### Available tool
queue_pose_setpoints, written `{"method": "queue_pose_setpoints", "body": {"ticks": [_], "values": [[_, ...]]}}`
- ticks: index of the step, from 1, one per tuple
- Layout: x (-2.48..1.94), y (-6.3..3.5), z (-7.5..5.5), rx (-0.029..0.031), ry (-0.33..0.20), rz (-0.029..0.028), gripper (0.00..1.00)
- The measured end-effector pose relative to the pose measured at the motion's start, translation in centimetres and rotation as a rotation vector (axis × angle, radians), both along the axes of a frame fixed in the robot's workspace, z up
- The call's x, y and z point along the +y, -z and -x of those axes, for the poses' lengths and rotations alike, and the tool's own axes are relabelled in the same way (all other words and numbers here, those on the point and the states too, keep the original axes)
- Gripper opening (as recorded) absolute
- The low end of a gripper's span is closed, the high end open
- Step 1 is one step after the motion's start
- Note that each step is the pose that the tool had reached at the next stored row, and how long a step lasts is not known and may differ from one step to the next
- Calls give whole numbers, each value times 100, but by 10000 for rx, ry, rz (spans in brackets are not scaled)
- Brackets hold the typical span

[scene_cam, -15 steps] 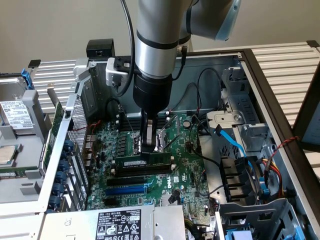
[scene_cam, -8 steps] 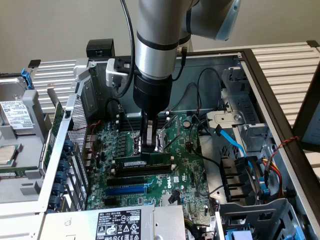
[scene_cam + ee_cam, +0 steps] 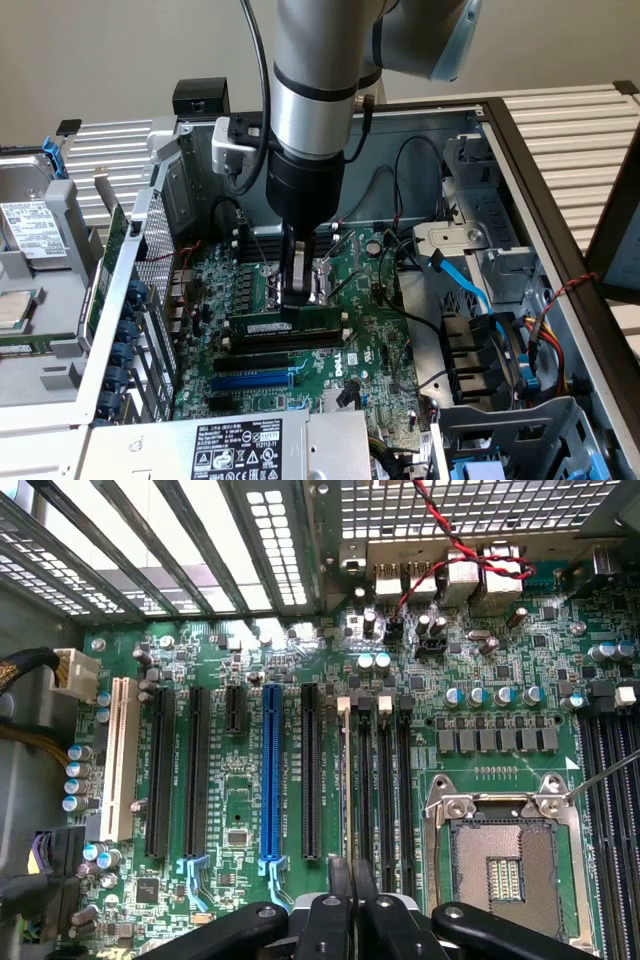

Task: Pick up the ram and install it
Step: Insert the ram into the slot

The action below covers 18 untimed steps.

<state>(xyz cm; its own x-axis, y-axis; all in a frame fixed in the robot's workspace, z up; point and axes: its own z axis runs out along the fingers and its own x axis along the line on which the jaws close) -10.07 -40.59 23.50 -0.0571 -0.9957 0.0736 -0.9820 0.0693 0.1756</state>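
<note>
One open computer case takes up most of the exterior view, with the green motherboard lying flat across its floor in the centre of the frame. The arm comes straight down from the top centre, and its hand is clenched narrowly on the top edge of the ram, which stands on edge just below the frame's centre, in line with the black memory slots and above the blue slot. By this reading the pick-up is done and the stick is at its slot; I judge the seating unfinished or at least unconfirmed, since the hand has not let go. Whether the bottom edge is fully home cannot be made out, nor whether the white end clips have closed. In the wrist view the stick is edge-on between the fingers, beside the bare processor socket, so its label and chips are hidden.
</note>
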Motion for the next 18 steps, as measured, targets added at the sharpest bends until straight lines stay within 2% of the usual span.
{"method": "queue_pose_setpoints", "body": {"ticks": [1, 2, 10, 13, 18], "values": [[0, 2, 0, 52, 1, -1, 12], [0, 1, 1, 71, 2, 2, 12], [0, 9, 0, 69, 0, 5, 12], [-1, 15, 0, 72, 0, 32, 12], [0, 17, 0, 70, 1, 33, 12]]}}
